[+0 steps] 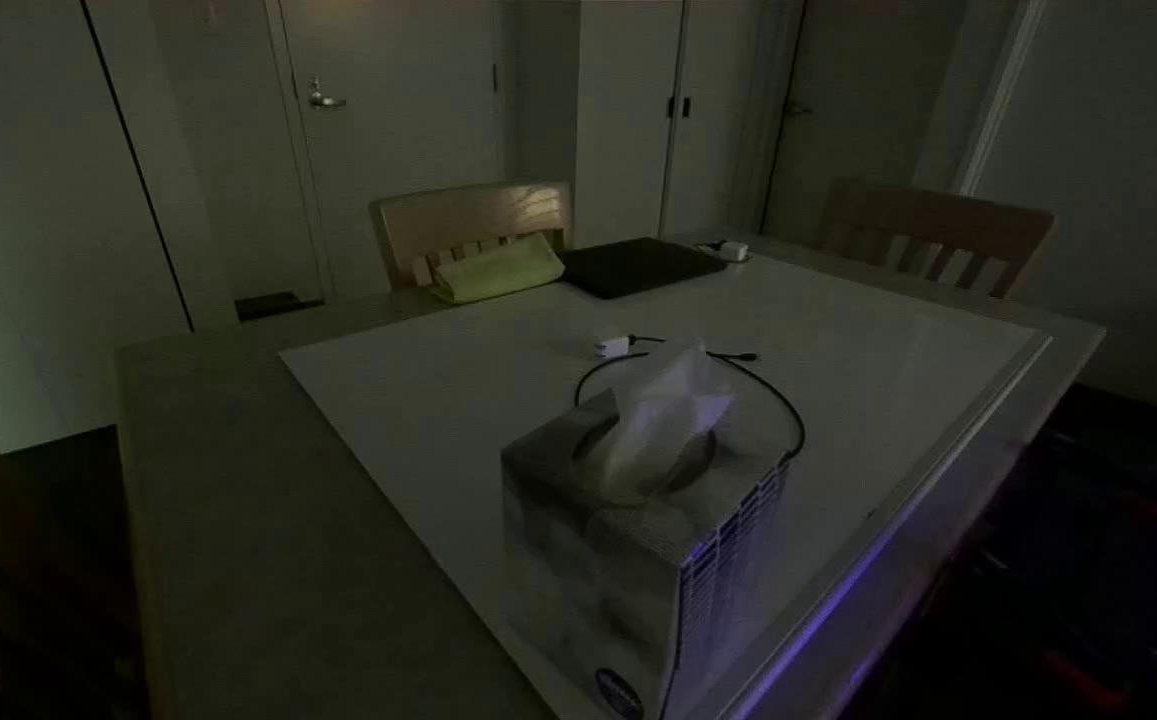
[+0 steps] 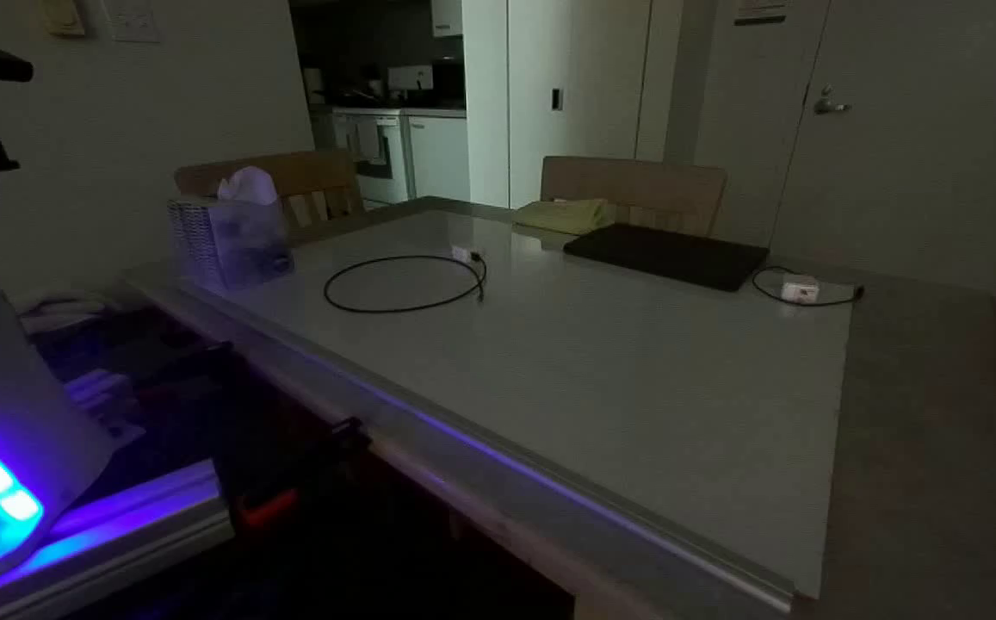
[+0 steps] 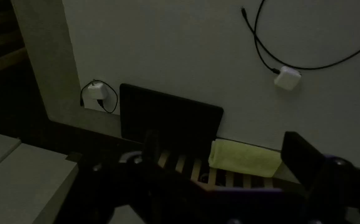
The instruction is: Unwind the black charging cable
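Note:
A black cable (image 2: 386, 311) lies in one wide loop on the white board, plugged into a white charger block (image 2: 461, 254). In the wrist view, the cable (image 3: 315, 68) crosses itself near its loose end, beside the charger block (image 3: 287, 78). In an exterior view, the tissue box hides part of this cable (image 1: 804, 430). A second black cable (image 3: 117, 101) lies in a small coil around another white charger block (image 3: 97, 91) at the board's edge; this block (image 2: 800, 289) also shows in an exterior view. My gripper (image 3: 221, 135) is open and empty, above the table, apart from both cables.
A flat black laptop-like slab (image 2: 665, 256) lies beside the small coil. A folded yellow-green cloth (image 3: 245, 157) lies next to it at the table edge. A tissue box (image 1: 588, 560) stands near the wide loop. Wooden chairs (image 1: 478, 215) stand around the table. The room is dim.

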Robot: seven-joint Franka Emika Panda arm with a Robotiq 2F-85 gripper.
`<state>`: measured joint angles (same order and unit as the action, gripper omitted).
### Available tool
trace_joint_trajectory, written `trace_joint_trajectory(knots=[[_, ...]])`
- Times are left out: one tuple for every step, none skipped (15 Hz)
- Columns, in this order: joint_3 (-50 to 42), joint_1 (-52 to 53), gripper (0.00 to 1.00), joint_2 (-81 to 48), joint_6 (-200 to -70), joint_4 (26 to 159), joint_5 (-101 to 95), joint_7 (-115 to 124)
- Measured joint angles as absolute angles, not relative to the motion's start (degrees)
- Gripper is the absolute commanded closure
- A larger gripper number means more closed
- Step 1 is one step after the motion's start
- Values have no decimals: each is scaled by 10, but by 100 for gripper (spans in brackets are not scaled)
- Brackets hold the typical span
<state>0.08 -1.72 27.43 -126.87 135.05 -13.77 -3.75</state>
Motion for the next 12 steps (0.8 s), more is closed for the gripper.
trace_joint_trajectory(knots=[[1, -17, 0, 274, -1269, 1350, -138, -38], [1, -17, 0, 274, -1269, 1350, -138, -38], [1, -17, 0, 274, -1269, 1350, -138, -38], [1, -17, 0, 274, -1269, 1350, -138, -38], [1, -17, 0, 274, -1269, 1350, -138, -38], [1, -17, 0, 274, -1269, 1350, -138, -38], [1, -17, 0, 274, -1269, 1350, -138, -38], [1, -17, 0, 274, -1269, 1350, -138, -37], [0, -17, 0, 274, -1269, 1350, -136, -39], [-1, -16, 0, 274, -1269, 1349, -136, -44], [-4, -14, 0, 271, -1269, 1346, -134, -57], [-10, -10, 0, 265, -1269, 1338, -129, -77]])
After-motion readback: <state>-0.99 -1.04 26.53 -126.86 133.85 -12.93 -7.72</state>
